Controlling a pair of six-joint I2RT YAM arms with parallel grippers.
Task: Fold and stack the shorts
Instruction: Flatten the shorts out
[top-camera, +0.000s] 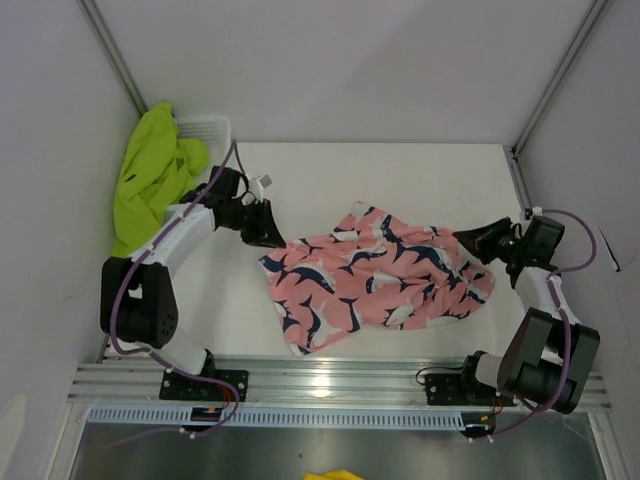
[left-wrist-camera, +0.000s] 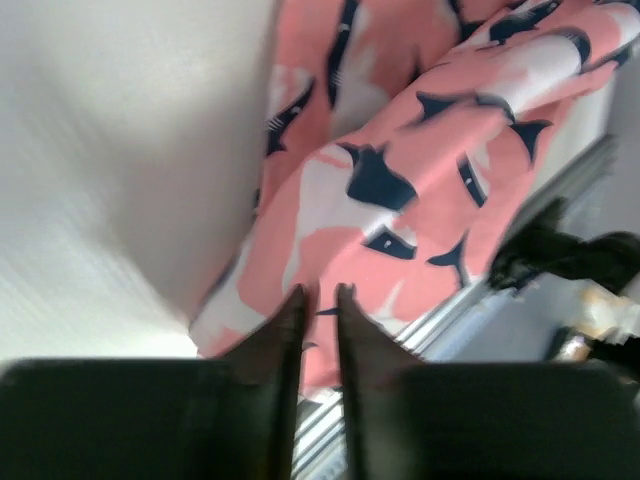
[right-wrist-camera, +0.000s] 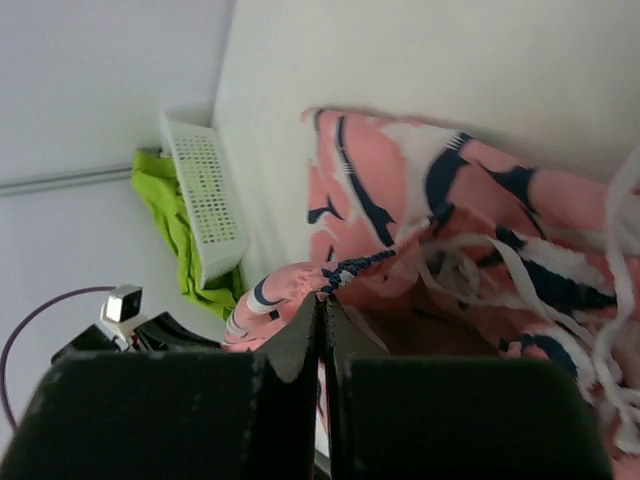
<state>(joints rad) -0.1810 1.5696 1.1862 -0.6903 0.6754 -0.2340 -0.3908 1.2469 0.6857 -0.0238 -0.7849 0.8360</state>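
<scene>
Top external: pink soft fabric shorts with navy-and-white shark print (top-camera: 375, 280) lie rumpled between left gripper (top-camera: 270, 236) and right gripper (top-camera: 468, 240). Lime green fabric shorts (top-camera: 150, 180) crumpled behind left gripper, hiding most of white mesh plastic basket (top-camera: 208, 128).
Left wrist: blurred; fingers (left-wrist-camera: 275, 340) nearly together over printed fabric, grip unclear.
Right wrist: fingers (right-wrist-camera: 290, 345) pressed together, pinching pink hem.

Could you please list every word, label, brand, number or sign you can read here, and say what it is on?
No text can be read.
The pink shorts carry only a shark print, no letters.
The lime green shorts and white basket look plain.
A small tag by the left arm's base is too small to read.
</scene>
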